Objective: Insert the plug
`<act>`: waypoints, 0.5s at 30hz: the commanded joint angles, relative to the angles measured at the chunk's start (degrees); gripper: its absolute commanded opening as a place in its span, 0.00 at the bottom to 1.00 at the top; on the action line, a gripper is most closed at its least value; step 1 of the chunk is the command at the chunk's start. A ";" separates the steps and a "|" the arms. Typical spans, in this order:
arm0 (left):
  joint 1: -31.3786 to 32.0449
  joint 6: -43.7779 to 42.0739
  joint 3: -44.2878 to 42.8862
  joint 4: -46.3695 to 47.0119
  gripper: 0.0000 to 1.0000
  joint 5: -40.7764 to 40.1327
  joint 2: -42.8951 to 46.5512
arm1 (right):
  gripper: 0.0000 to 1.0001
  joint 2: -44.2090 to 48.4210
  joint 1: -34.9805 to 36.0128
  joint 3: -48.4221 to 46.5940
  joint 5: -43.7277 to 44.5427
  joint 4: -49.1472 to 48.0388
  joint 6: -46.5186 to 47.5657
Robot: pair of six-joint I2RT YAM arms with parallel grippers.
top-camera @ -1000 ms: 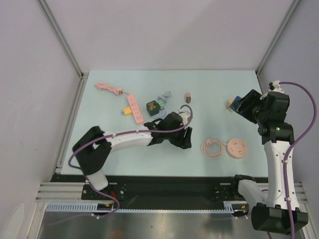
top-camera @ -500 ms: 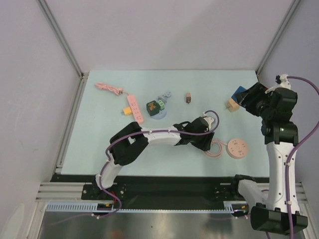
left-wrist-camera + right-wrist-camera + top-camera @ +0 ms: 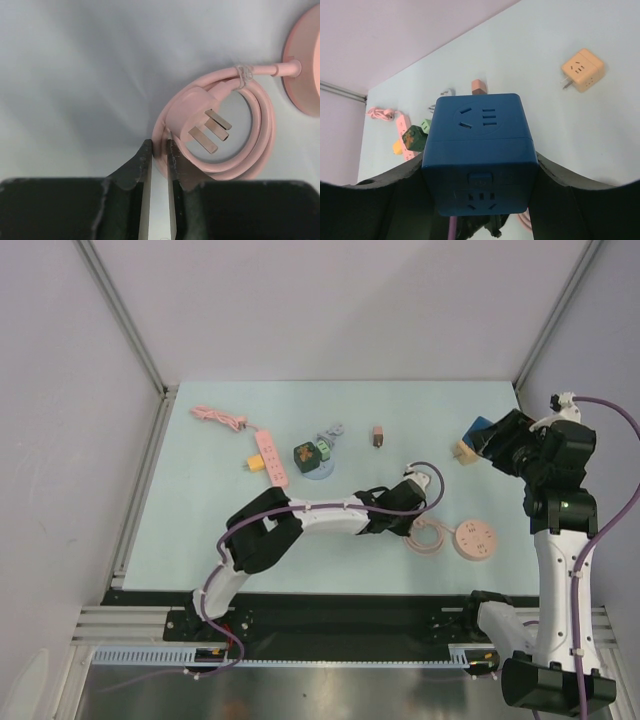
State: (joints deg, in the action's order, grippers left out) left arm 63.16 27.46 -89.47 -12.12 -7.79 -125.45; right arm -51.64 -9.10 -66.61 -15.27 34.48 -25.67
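Our left claw point(image 3: 159, 145) pinches the pink cord point(image 3: 268, 125), its plug point(image 3: 192, 107) just ahead; our right claw point(image 3: 480, 185) grips the blue socket cube point(image 3: 480, 130). Insertion is not yet done.

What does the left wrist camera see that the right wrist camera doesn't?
Only the left wrist view: the pink plug with its prongs showing, its coiled cord running to the round socket, and the left gripper pinching the cord's loop.
Only the right wrist view: the right gripper holding a blue cube, with an orange cube, a pink strip and green cubes on the table behind.
Both: the pale table.
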 commanded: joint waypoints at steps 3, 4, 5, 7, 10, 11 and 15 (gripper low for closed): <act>-3.91 0.13 8.25 -5.29 0.18 -7.06 5.37 | 0.00 -1.35 0.14 -0.36 3.13 1.72 5.19; -4.61 0.31 9.65 -4.85 0.18 -6.80 6.09 | 0.00 -2.67 0.40 -0.36 4.70 2.34 5.98; -5.93 0.66 12.28 -4.50 0.18 -6.62 6.96 | 0.00 -3.38 0.66 -0.54 5.50 3.04 6.85; -7.08 0.92 16.06 -3.62 0.18 -6.36 9.51 | 0.00 -6.26 2.41 -1.94 9.35 6.46 9.75; -9.36 1.80 21.68 -2.91 0.19 -6.62 13.20 | 0.00 -9.96 6.44 -4.49 12.98 11.04 12.57; -10.85 2.59 23.27 -2.47 0.19 -6.45 14.26 | 0.00 -12.93 7.60 -5.02 12.98 12.09 13.10; -14.54 4.26 31.01 0.69 0.20 -5.05 20.23 | 0.00 -21.47 15.42 -8.18 11.49 18.58 15.73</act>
State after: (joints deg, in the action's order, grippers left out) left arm 52.03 31.00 -63.88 -6.66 -9.28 -108.18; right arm -69.10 1.96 -70.52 -4.40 47.53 -13.89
